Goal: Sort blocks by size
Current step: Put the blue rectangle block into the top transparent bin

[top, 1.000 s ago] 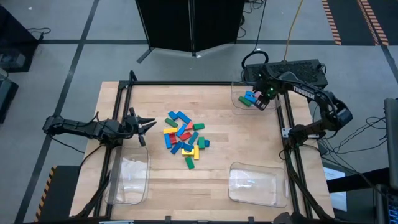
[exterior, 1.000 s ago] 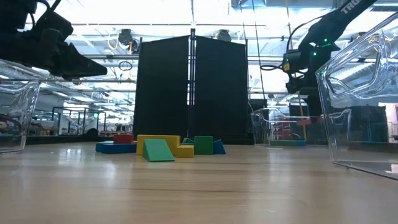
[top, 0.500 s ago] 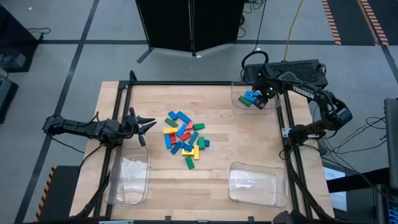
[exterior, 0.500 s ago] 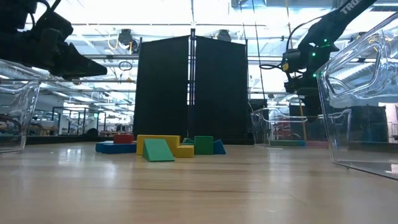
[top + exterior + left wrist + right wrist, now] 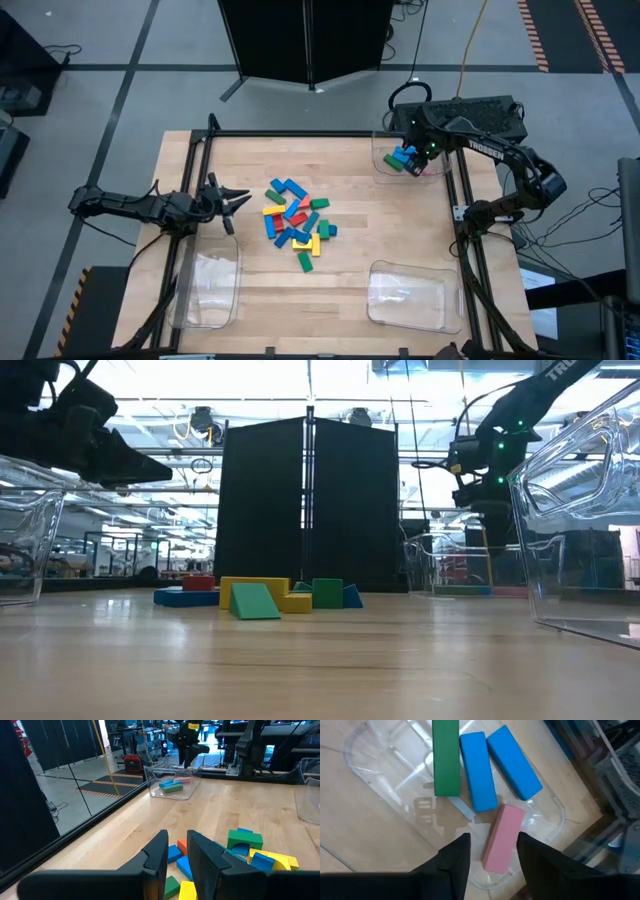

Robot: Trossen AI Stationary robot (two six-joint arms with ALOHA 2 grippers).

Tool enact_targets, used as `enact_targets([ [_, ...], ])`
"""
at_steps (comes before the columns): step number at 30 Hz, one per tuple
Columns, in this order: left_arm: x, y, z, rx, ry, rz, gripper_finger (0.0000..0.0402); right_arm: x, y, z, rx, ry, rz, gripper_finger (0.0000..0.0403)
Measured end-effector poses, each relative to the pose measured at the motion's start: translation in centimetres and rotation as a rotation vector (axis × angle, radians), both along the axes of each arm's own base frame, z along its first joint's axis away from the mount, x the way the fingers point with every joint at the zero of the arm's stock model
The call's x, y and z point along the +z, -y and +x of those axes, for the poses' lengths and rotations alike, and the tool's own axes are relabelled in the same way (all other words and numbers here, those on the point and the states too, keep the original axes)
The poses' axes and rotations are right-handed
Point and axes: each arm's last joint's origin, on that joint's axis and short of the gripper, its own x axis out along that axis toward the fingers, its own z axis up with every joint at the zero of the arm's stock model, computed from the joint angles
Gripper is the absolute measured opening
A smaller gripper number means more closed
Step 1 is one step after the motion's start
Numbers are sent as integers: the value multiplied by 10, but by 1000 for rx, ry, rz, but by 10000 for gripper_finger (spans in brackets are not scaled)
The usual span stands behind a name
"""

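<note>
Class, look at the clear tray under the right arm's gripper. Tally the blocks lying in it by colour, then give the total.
Blocks in the clear tray below the right gripper:
Blue blocks: 2
Green block: 1
Pink block: 1
Total: 4
</note>
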Motion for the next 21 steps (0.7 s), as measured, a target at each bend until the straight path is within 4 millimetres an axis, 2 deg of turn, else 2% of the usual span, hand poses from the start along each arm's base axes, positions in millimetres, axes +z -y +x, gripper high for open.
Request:
enact_targets([
  [5, 0, 0, 0, 0, 0, 0, 75, 1, -9, 11, 12, -14, -18, 151],
  [8, 0, 0, 0, 0, 0, 0, 75, 9, -12, 19, 24, 3, -29, 151],
  [18, 0, 0, 0, 0, 0, 0, 75, 58, -23, 49, 34, 105, -84, 151],
  [21, 0, 0, 0, 0, 0, 0, 75, 67, -28, 59, 37, 127, -83, 151],
])
